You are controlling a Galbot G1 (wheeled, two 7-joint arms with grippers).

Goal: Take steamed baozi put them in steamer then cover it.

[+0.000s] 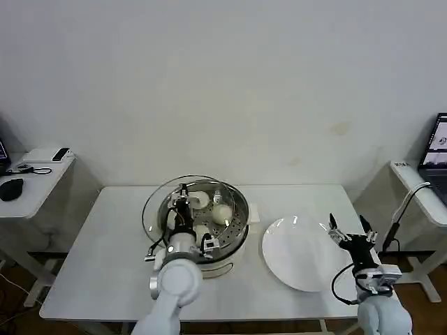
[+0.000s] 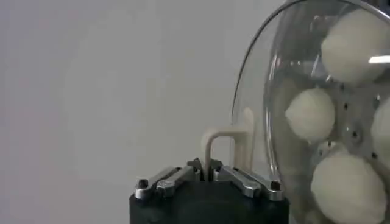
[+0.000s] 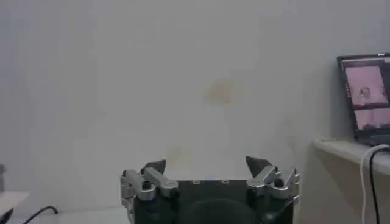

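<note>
The steamer (image 1: 239,209), a shiny steel pot on a white base, stands at the table's middle. Several cream-white baozi (image 1: 222,213) lie on its perforated tray and show through the glass in the left wrist view (image 2: 311,113). The cover (image 1: 155,209) is a clear glass lid with a metal rim. It hangs tilted over the steamer, shifted toward its left side. My left gripper (image 1: 184,191) is shut on the cover's cream handle (image 2: 226,141), pinching it between its fingertips (image 2: 207,171). My right gripper (image 1: 349,227) stands open and empty beside the plate's right edge (image 3: 206,164).
A flat white plate (image 1: 300,255) lies right of the steamer with nothing on it. Side desks stand at both edges: the left one holds a mouse and small devices (image 1: 45,155), the right one a laptop (image 1: 436,143) with cables. A plain wall rises behind the table.
</note>
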